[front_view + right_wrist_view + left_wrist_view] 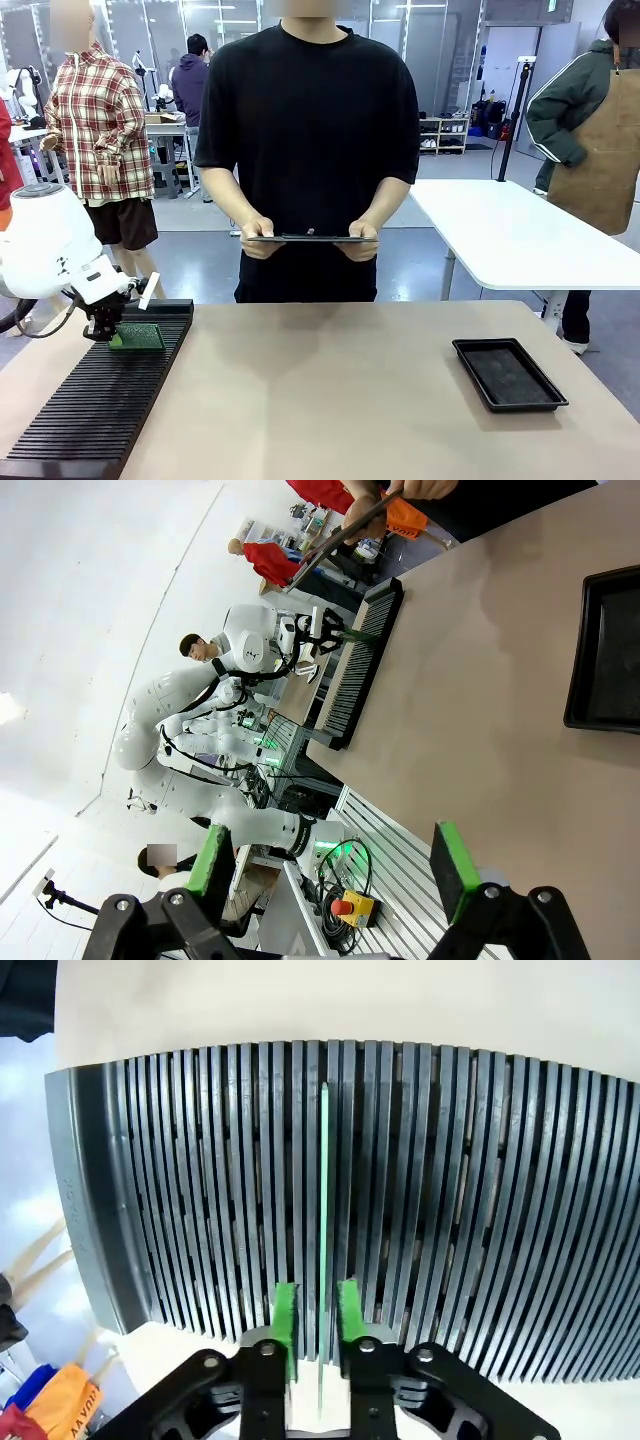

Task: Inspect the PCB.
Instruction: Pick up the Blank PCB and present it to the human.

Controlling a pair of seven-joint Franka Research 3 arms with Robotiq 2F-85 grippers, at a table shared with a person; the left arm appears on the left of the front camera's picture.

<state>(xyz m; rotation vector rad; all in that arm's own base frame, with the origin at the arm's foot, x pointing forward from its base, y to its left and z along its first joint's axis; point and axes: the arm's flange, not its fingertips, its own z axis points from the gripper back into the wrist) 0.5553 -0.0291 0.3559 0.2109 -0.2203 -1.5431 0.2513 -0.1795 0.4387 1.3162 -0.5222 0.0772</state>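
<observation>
My left gripper (318,1295) is down over the slotted black rack (480,1210). From its wrist camera I see the green pads (284,1315) standing close on either side of the PCB (324,1180). A thin strip of rack shows between each pad and the board, so the jaws are narrow but not pinching it. The PCB stands on edge in one slot, and I see it edge-on as a green line running away from the fingers. From the front, the board sits near the far end of the rack, at the left side of the table (330,400). My right gripper (330,835) hangs with its jaws spread wide and nothing between them, looking across the table. A shallow black tray (505,375) lies at the right, well apart from the rack. Across the table a person holds a dark clipboard (310,238) flat in both hands (258,242).
</observation>
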